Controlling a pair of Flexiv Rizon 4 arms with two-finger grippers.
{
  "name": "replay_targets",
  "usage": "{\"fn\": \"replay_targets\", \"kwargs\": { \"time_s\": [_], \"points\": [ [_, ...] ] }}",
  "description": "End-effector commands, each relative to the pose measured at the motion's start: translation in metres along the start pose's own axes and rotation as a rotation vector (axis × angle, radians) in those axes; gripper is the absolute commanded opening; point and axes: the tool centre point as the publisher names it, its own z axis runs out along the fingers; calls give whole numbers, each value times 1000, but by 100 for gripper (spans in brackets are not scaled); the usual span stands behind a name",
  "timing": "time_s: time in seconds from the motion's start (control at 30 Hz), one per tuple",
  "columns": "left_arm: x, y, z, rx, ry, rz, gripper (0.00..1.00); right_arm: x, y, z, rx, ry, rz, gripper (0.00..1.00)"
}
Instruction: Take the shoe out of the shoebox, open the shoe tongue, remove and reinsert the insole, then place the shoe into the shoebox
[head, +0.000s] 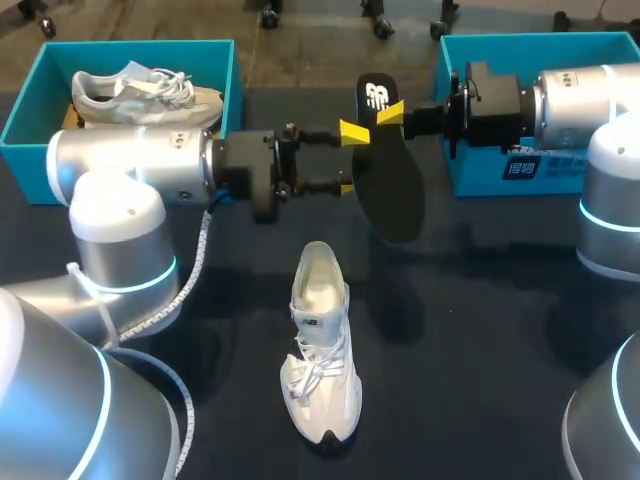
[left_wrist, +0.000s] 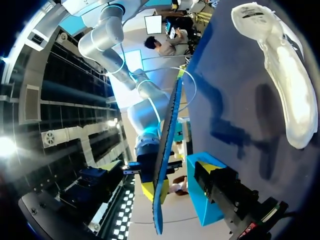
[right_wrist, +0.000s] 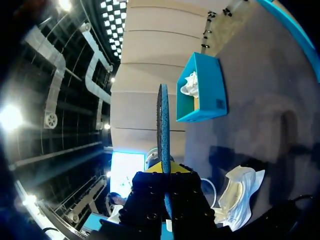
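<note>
Where right gripper clamps insole, tips half hidden, left gripper apart

The worktop is covered in a dark navy cloth with soft shadows lying across it; the same dark surface shows in the left wrist view and the right wrist view. At its far left corner stands an open teal box. Inside it lies a pale grey sneaker with white laces, set lengthwise, its toe toward the box's right wall. The right wrist view shows this box too, a small dark label on its outer side and the sneaker inside it.
</note>
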Motion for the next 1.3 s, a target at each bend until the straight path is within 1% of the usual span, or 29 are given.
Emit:
{"fn": "replay_targets", "kwargs": {
  "time_s": [0.03, 0.07, 0.1, 0.17, 0.27, 0.33, 0.37, 0.4, 0.47, 0.5, 0.53, 0.6, 0.7, 0.77, 0.9, 1.1, 1.17, 1.3],
  "points": [
    [-1, -1, 6, -13, -2, 2, 89, 0, 0, 2, -1, -2, -1, 0],
    [-1, -2, 7, -14, -2, 3, 88, 0, 0, 2, -1, -2, -1, 0],
    [-3, -1, 8, -18, -1, 2, 77, 0, 0, 2, -1, -2, -1, 0],
    [-5, -1, 10, -20, -1, 1, 72, 0, 0, 2, -1, -2, -1, 0],
    [-7, -1, 11, -20, -10, -3, 73, 0, 0, 2, -1, -2, -1, 0],
    [-7, -1, 13, -22, -10, -1, 63, 0, 0, 2, -1, -2, -1, 0],
    [-7, -1, 14, -25, -8, 0, 60, 0, 0, 2, -1, -2, -1, 0],
    [-7, -1, 15, -26, -7, 1, 53, 0, 0, 2, -1, -2, -1, 0],
    [-7, -1, 16, -26, -7, 1, 44, 0, 0, 2, -1, -2, -1, 0],
    [-8, -2, 16, -27, -6, 3, 40, 0, 0, 2, -1, -2, -1, 0],
    [-8, -2, 17, -25, -6, 6, 39, 0, 0, 2, -1, -2, -1, 0],
    [-9, -3, 17, -27, -3, 13, 33, 0, 0, 2, -1, -2, -1, 0],
    [-10, -3, 17, -29, 1, 19, 32, 0, 0, 2, -1, -2, -1, 0],
    [-10, -3, 18, -30, 4, 20, 28, 0, 0, 2, -1, -2, -1, 0],
    [-9, -2, 19, -30, 9, 22, 26, 0, 0, 2, -1, -2, -1, 0],
    [-8, -2, 22, -21, 5, 15, 17, 0, 0, 2, -1, -2, -1, 0],
    [-8, -2, 23, -20, 5, 15, 0, 0, 0, 2, -1, -2, -1, 0],
    [-6, -2, 24, -16, 6, 14, 0, 0, 0, 2, -1, -2, -1, 0]
  ]
}}
